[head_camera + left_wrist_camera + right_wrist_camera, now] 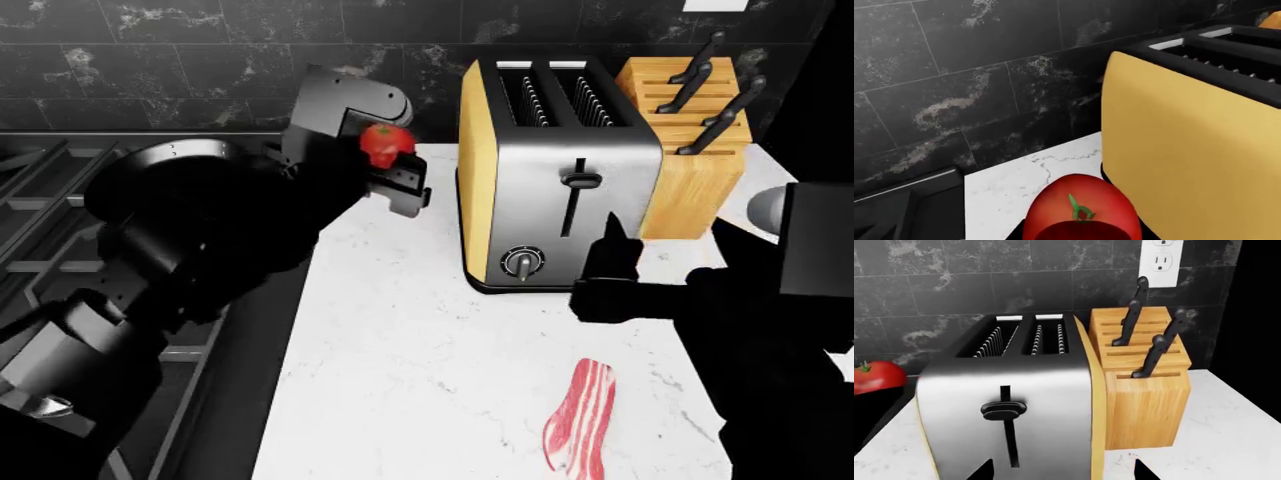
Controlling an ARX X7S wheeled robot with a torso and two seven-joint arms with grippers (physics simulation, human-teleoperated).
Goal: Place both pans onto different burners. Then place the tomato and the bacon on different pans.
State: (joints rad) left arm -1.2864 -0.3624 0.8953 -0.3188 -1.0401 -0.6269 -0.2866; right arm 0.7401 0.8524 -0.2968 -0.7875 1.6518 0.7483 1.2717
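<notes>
My left gripper (387, 165) is clamped on the tomato (384, 145), lifted clear of the counter (400, 360); next it needs carrying over to a pan. My right gripper (607, 262) stands wide open before the toaster (561, 190), with the bacon (579, 415) lying below it.

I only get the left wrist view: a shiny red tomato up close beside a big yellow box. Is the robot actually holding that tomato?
Observer: Yes. The head view shows the left gripper closed on the small round red tomato, lifted above the white marble counter.
Operator: What's the yellow box?
Observer: A yellow-sided toaster with a steel front.
Operator: Any bacon?
Observer: A wavy pink-and-white bacon strip lies on the counter before the toaster, untouched.
</notes>
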